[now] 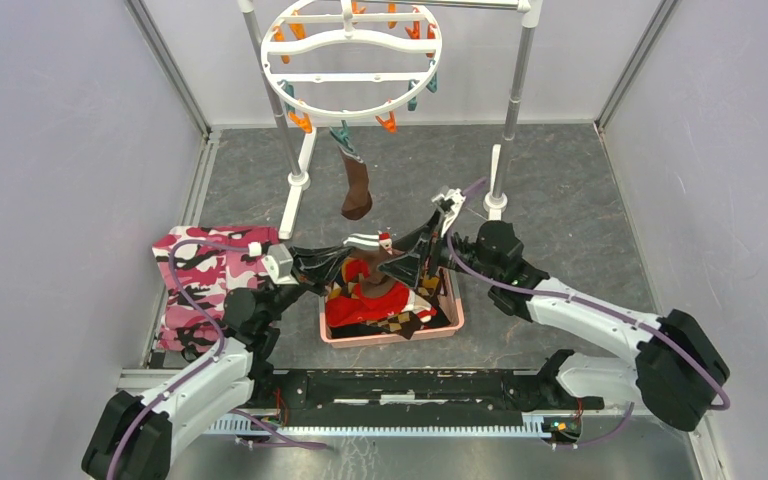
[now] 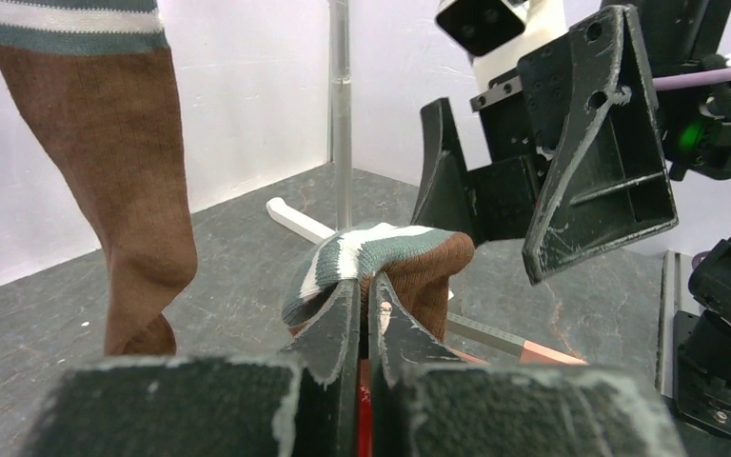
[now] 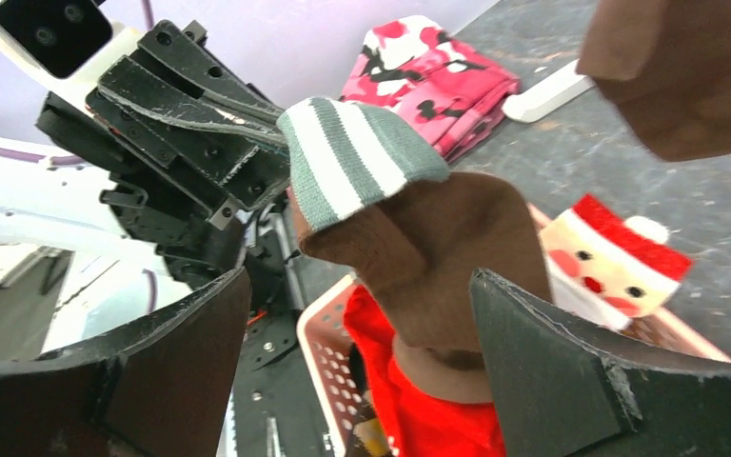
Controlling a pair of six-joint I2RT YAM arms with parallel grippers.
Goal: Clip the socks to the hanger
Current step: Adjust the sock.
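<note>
Left tool [image 2: 365, 290] is clamped on the sock [image 2: 419, 262] at its cuff. Right tool [image 3: 362, 324], jaws spread wide, should close just below, fabric centred.

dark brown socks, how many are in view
2. One long dark brown fabric sock hangs clipped from the round white plastic hanger; the second brown sock is pinched in the left gripper above the pink basket. More may be buried there.
</note>
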